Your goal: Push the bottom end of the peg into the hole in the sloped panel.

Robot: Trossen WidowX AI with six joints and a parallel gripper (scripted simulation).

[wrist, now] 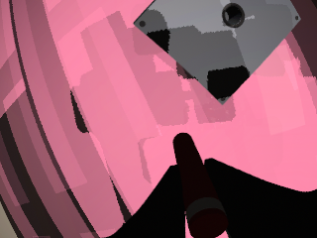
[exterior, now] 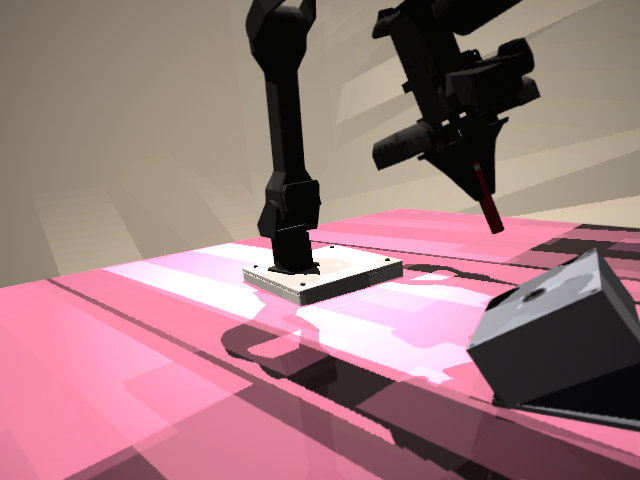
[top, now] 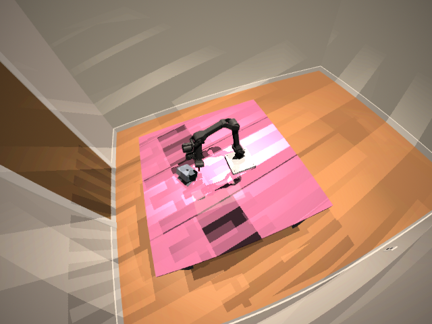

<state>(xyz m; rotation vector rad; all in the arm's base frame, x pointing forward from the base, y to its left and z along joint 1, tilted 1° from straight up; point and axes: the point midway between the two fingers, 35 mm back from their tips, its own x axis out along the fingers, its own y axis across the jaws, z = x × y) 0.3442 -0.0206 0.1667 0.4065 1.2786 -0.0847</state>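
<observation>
A dark red round peg [exterior: 491, 209] [wrist: 189, 166] with a grey band near its top end is held in the air. My gripper [exterior: 483, 196] [wrist: 191, 170] is shut on it, and the peg's bottom end sticks out past the fingertips, tilted. A grey block with a sloped panel [top: 184, 169] [exterior: 560, 297] [wrist: 198, 42] stands on the table. Its face has one round hole [exterior: 534, 294] [wrist: 233, 15]. The peg hangs above the block's height and to the side of the panel, apart from it. In the wrist view the hole is at the top, beyond the peg's bottom end.
The pink table [top: 279, 195] [exterior: 129, 351] bears the arm's white base plate [top: 236, 169] [exterior: 351, 268], which lies beside the block. Dark shadows and bright patches cross the table top. Small dark screws sit at the panel's corners.
</observation>
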